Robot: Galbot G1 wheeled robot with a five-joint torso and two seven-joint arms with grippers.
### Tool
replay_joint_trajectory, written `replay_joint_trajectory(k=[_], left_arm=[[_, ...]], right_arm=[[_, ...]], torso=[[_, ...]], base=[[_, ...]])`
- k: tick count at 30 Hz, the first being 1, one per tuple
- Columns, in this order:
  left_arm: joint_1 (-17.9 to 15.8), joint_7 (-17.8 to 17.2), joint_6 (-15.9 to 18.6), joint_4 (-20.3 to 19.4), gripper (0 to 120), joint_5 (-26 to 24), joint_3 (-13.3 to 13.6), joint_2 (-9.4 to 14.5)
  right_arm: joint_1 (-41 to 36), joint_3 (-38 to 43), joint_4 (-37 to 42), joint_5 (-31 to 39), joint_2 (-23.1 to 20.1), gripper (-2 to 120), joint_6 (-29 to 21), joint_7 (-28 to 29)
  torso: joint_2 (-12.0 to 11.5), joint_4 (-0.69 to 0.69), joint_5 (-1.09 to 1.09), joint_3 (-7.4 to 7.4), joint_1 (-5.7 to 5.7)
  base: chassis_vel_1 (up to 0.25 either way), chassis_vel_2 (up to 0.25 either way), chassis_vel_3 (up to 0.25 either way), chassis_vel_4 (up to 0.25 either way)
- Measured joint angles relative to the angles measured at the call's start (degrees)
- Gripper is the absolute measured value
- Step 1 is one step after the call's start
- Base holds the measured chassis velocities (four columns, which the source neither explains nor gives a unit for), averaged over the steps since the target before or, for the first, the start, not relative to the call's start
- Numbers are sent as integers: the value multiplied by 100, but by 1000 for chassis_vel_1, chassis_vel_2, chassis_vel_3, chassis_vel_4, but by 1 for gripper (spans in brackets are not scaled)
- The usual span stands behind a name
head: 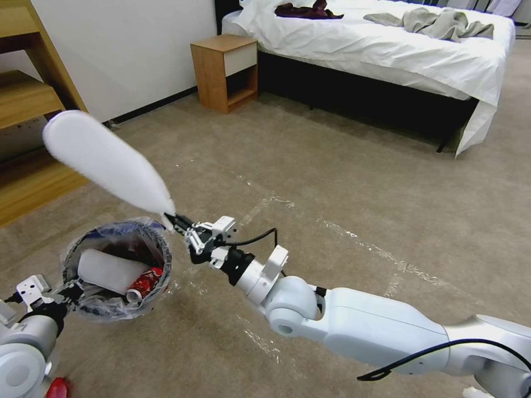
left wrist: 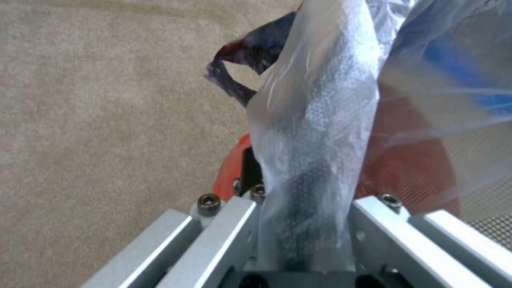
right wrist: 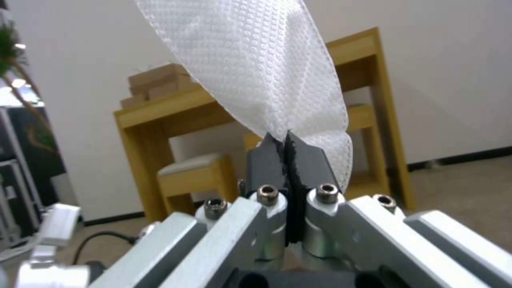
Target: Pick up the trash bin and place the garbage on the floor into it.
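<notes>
The trash bin [head: 119,228], a round dark mesh one with a clear blue-printed liner, hangs just above the floor [head: 332,182] at the lower left. My left gripper [head: 67,291] is shut on its near rim; in the left wrist view the fingers clamp the liner [left wrist: 315,120] against the mesh wall [left wrist: 411,164]. Inside lie a white slipper [head: 108,271] and a red can [head: 146,282]. My right gripper [head: 176,221] is shut on the end of another white slipper [head: 102,157], which sticks up and to the left, above the bin's far rim. The right wrist view shows the pads [right wrist: 267,158] pinching that slipper [right wrist: 261,68].
A wooden shelf unit [head: 27,105] stands close on the left. A nightstand [head: 224,72] and a bed [head: 387,50] are at the back. Tape strips [head: 359,240] cross the carpet. A red piece [head: 57,388] lies by my base at the lower left.
</notes>
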Motion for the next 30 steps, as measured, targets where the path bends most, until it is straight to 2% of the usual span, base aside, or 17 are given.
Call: replay_joint_trajectory(k=[16,30], left_arm=[[21,-40,7,-161,0,-56,-37,7],[15,-57,7,-260,0,-91,-65,10]], right_arm=[[-45,-697,-275,-57,384,0,109,-109],[3,-1072,-552,-58,457,0,146,-82]], torso=[[0,0,0,0,0],[0,0,0,0,0]], base=[[0,0,0,0],[0,0,0,0]])
